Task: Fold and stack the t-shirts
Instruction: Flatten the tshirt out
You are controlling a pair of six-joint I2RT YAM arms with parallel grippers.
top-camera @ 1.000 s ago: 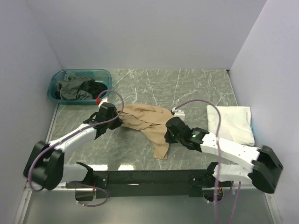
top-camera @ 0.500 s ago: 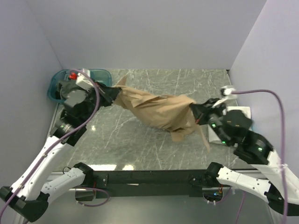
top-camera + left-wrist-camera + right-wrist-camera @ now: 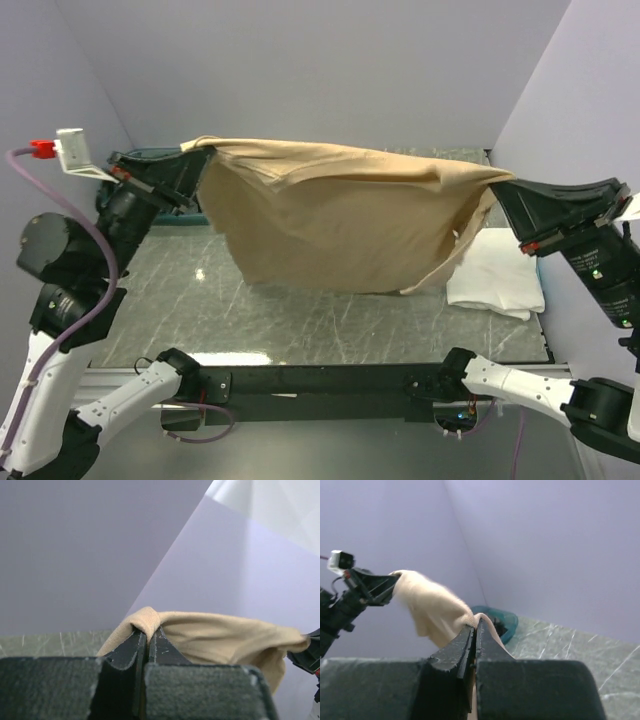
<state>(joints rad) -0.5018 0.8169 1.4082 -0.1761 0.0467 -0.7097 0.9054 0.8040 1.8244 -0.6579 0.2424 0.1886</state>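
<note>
We see the tan shirt [image 3: 340, 225] spread above the tabletop [image 3: 200, 300], left jaws and right jaws clamped tight on its top edge.

Both end effectors [image 3: 192, 151] [image 3: 503, 187] raised, clamped, wide apart

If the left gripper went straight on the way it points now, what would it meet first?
The tan t-shirt that the left gripper clamps: its stretched cloth lies right ahead. Behind that probably only the purple wall, though depth is unclear.
</note>
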